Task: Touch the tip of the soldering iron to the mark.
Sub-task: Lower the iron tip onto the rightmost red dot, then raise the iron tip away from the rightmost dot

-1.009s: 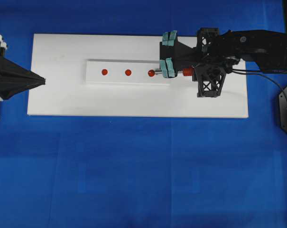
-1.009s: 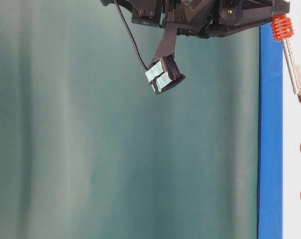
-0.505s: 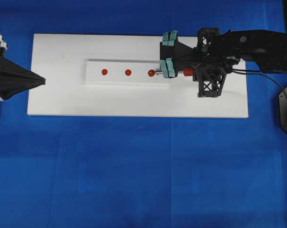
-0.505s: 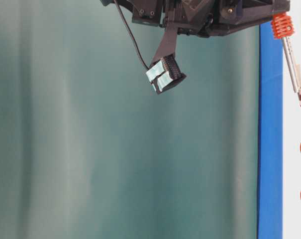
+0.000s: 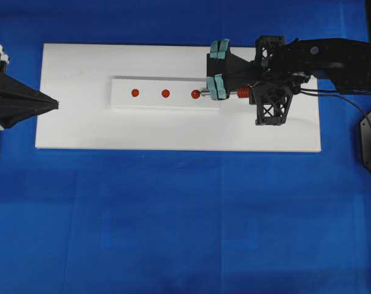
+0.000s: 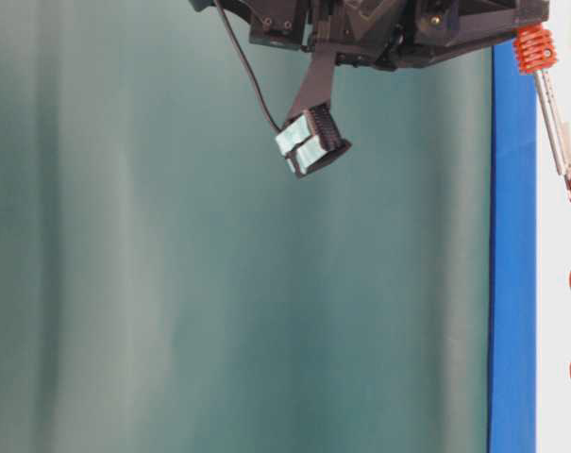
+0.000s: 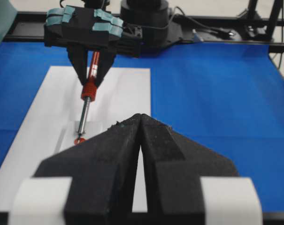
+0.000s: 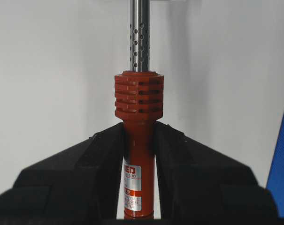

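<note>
Iron (image 8: 138, 140) sits clamped between the black fingers of the right gripper (image 8: 138, 176), which pinch its orange-red handle just behind the ribbed collar; the perforated silver shaft runs on past the collar toward the white board. In the overhead view the tool lies level along the board's long axis, and the tip (image 5: 202, 94) meets the rightmost mark (image 5: 195, 94) of three red dots on a raised white strip (image 5: 154, 101). The other two dots lie farther left on that strip, well apart from the tip. From the left wrist camera the iron slants down to the same red dot.

The left gripper (image 7: 138, 140) hangs still in the air at the board's left edge, its dark jaws pressed together with nothing between them.

The board (image 5: 81, 122) is a plain white rectangle laid on a blue cloth (image 5: 185, 233) that covers the table. A black cord (image 5: 351, 104) loops off the right arm toward the table's right edge. The table-level view shows a dull green curtain (image 6: 172, 283) behind the rig; beyond the table the left wrist view shows a black frame rail, loose cables and stand legs on a pale floor.
</note>
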